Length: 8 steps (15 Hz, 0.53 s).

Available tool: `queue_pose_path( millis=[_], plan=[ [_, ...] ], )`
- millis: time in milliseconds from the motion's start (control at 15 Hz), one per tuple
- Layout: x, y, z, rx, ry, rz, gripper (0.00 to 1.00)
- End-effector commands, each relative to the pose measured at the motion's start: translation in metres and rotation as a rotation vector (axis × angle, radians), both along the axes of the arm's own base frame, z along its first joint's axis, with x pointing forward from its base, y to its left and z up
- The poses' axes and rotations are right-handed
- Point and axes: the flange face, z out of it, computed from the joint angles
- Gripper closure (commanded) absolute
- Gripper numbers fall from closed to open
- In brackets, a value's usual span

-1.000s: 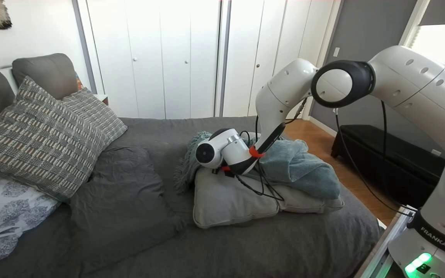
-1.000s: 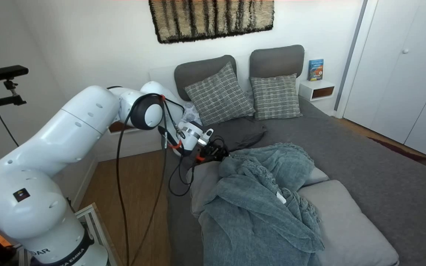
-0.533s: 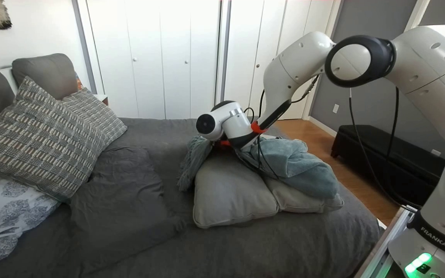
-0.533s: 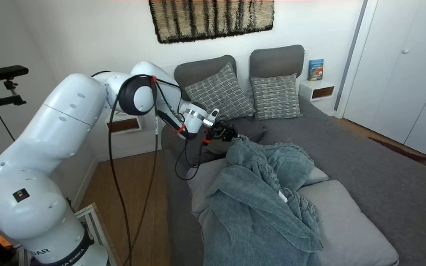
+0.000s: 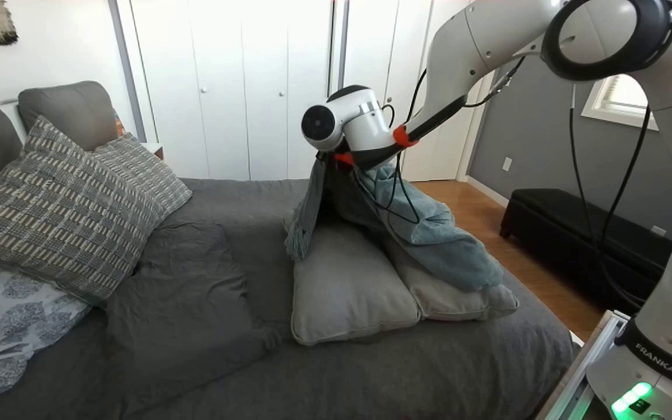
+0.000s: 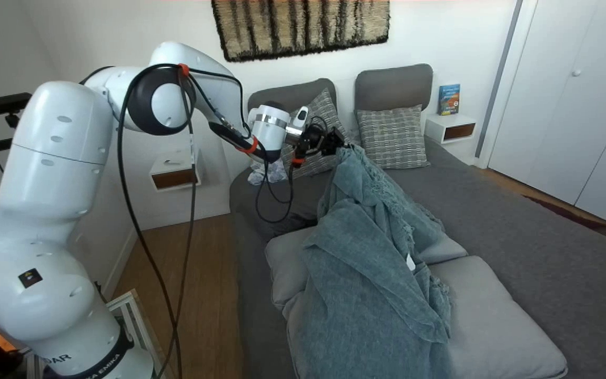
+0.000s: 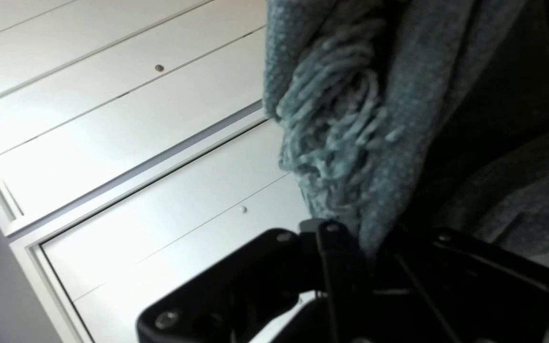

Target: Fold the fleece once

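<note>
The gripper had risen, pinching the fleece near its fringe — I saw the fleece's long axis slope away below, toward the frame's bottom centre.

Both exterior views look down across the bed; the wrist view, close behind the gripper, faces closet doors.

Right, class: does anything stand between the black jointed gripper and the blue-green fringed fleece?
Nothing visible does: in the wrist view, the gripper has its black fingers closed on a bunched part of the fleece beside its fringe, with no object between.
</note>
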Motion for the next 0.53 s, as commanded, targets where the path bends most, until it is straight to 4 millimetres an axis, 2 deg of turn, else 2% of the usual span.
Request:
queue_pose_path(
  millis=[0,67,133,267,467],
  plan=[
    [-0.037,0.037,0.072,0.038,-0.031,0.129,0.98],
    [-0.048,0.047,0.085,0.069,-0.024,0.179,0.98],
    [-0.02,0.029,0.043,0.048,-0.014,0.087,0.93],
    [-0.035,0.044,0.062,0.068,-0.015,0.136,0.93],
    [-0.043,0.046,0.065,0.071,-0.009,0.149,0.93]
  ],
)
